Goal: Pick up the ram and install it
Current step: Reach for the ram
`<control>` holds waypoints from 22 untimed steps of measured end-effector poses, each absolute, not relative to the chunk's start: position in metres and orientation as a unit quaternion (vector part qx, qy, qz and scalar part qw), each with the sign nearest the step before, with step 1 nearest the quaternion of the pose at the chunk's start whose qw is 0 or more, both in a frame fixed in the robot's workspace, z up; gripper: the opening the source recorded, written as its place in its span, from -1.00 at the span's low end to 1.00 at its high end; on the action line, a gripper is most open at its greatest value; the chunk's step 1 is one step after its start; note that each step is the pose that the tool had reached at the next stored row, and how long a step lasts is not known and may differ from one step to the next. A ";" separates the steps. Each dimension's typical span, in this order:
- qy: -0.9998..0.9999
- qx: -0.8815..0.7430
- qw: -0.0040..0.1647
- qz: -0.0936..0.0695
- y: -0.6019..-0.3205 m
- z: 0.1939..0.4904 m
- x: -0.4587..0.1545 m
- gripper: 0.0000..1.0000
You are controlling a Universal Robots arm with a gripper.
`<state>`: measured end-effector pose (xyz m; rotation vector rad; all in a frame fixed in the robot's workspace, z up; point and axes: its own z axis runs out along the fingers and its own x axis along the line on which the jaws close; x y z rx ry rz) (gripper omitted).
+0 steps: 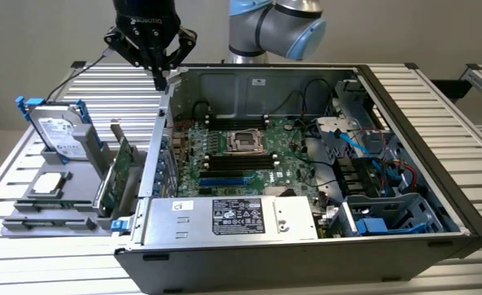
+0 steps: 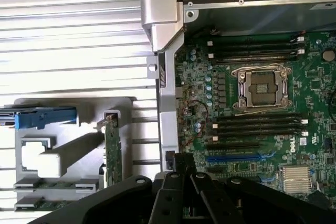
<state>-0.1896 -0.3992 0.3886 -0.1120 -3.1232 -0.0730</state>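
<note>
**Slatted bench (image 1: 449, 123): ram (image 2: 56, 184) in its holder, end effector (image 1: 159, 78) clenched and empty**

Ribbed aluminium slats carry everything: an open PC case (image 1: 290, 264) in the middle and a grey holder (image 1: 27, 228) on the exterior view's left. The holder keeps a hard drive (image 1: 56, 132) upright, a wider green card (image 1: 123, 163) on edge, and the ram low in a narrow groove at its near end. A second green strip sits in the groove just beside it and looks like another stick. Neither is touched.

The end effector hangs above the far corner of the case, over the side wall nearest the holder. Its fingertips are pressed together with nothing between them. It is well apart from the ram and clear of the board (image 1: 224, 160).

Inside the case, long black slots (image 2: 257, 124) flank the bare CPU socket (image 2: 261, 86) on both sides, and all appear unfilled.

Handling, as a judgement: the ram should be very light and stiff, yet thin enough to crack or flex if squeezed across its length or levered sideways. The chips and the contact edge are the fragile parts. The best hold is probably across the flat faces near the middle of the top edge, or on the two short ends, leaving the contact edge free. With so little thickness to grip, the stick could tilt or slip between smooth fingers. The groove exposes only part of it, so there is little surface to take hold of.
</note>
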 end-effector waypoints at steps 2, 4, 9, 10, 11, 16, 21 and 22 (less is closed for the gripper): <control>-0.999 -0.036 0.008 -0.023 -0.399 0.388 -0.199 -0.79; -0.999 -0.036 0.008 -0.023 -0.400 0.387 -0.208 -0.79; -0.999 -0.036 0.008 -0.023 -0.404 0.384 -0.230 -0.79; -0.999 -0.036 0.008 -0.023 -0.405 0.384 -0.235 -0.79; -0.999 -0.036 0.008 -0.023 -0.406 0.383 -0.239 -0.79; -0.999 -0.036 0.008 -0.023 -0.412 0.381 -0.263 -0.79; -0.999 -0.036 0.008 -0.023 -0.419 0.379 -0.285 -0.79; -0.999 -0.036 0.008 -0.023 -0.420 0.378 -0.290 -0.79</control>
